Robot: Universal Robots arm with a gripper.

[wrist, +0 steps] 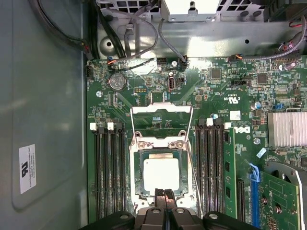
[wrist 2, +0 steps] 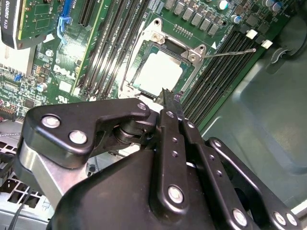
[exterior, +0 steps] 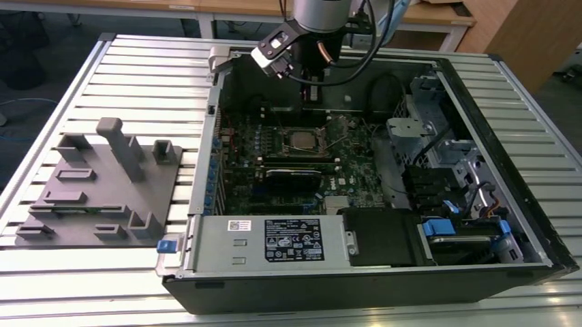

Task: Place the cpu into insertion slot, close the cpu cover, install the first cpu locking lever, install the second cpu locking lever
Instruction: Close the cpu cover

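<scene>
Above insertion slot rim | hand pinched | cpu flat, silvery, square

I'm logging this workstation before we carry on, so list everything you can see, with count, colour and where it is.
computer case: one, black, open, on the table
table: one, silvery slats, under case and block
fixture block: one, grey, exterior view's left of the case
power supply box: one, silver, white label, inside the case
circuit board: one, green, inside the case
cpu: one, pale silver, in the insertion slot
memory slots: two banks, black, flanking the slot
gripper: one, black, shut, at the cpu's edge
</scene>
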